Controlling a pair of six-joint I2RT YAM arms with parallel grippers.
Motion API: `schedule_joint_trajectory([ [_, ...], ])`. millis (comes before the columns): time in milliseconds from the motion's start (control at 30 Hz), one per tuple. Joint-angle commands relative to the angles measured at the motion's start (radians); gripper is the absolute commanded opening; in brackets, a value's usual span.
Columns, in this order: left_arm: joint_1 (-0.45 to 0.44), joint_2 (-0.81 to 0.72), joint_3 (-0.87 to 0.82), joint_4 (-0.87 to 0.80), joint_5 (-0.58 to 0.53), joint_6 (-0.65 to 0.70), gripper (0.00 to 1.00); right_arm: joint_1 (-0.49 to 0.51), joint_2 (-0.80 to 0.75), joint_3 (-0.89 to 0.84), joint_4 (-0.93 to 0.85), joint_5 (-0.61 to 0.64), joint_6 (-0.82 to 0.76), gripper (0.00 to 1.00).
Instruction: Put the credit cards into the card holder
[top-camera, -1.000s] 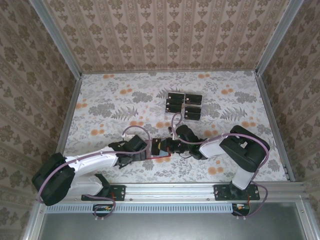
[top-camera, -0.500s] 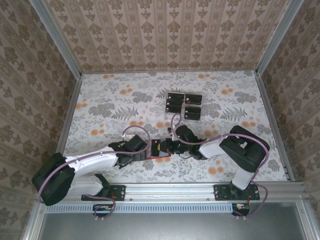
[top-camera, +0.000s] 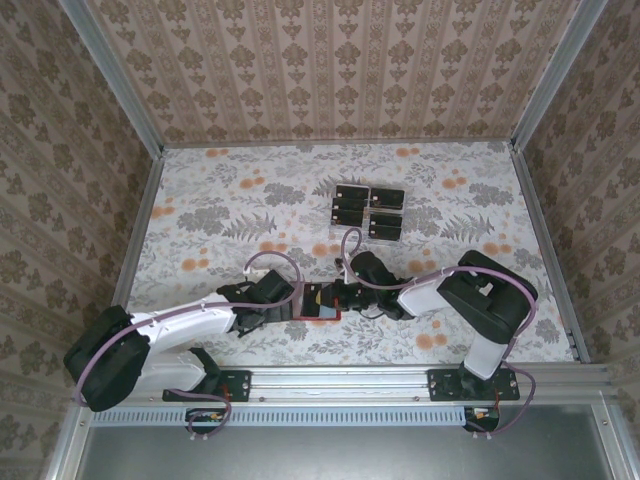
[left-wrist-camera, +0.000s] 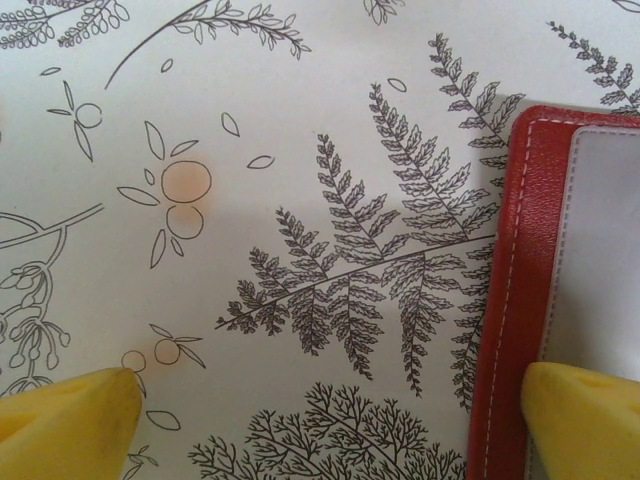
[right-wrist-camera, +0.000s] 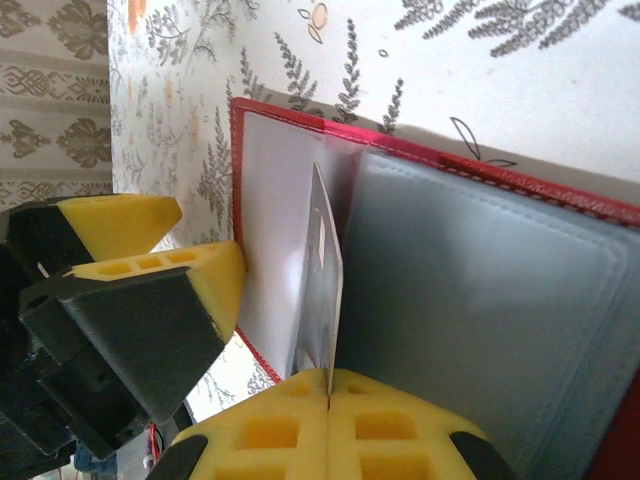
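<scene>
Floral-print covering lines the table (top-camera: 200, 220), which is enclosed by patterned walls (top-camera: 330, 70). The card holder (top-camera: 322, 303) lies open and flat near the middle of the table's near edge, grey-blue pockets facing up.

The left end effector (left-wrist-camera: 325, 430) is spread wide. One of its yellow fingertips (left-wrist-camera: 585, 420) sits over the card holder's red border; the other is over bare table.

The right end effector (right-wrist-camera: 328, 385) is closed on the held credit card (right-wrist-camera: 322, 270). The card stands on edge, pinched between the yellow pads, over the fold between the pale flap and the grey-blue pocket.

The loose credit cards (top-camera: 367, 210) lie in a tight cluster toward the middle of the far edge, well apart from the card holder.
</scene>
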Motion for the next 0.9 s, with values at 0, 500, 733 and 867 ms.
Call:
schedule_joint_trajectory([
  [0,-0.005,0.009,-0.011,-0.054,-0.028,-0.01,1.0,0.003,0.028,0.013,-0.066,-0.037,-0.002,0.0],
  [500,-0.005,0.007,-0.016,-0.052,-0.027,-0.009,1.0,0.001,0.075,0.04,-0.048,-0.056,0.019,0.0],
  [733,-0.006,0.007,-0.021,-0.047,-0.026,-0.01,1.0,0.002,0.023,-0.007,-0.036,-0.019,0.057,0.0],
  [867,-0.005,0.008,-0.023,-0.043,-0.025,-0.01,1.0,0.006,-0.017,-0.033,-0.04,0.013,0.081,0.0],
])
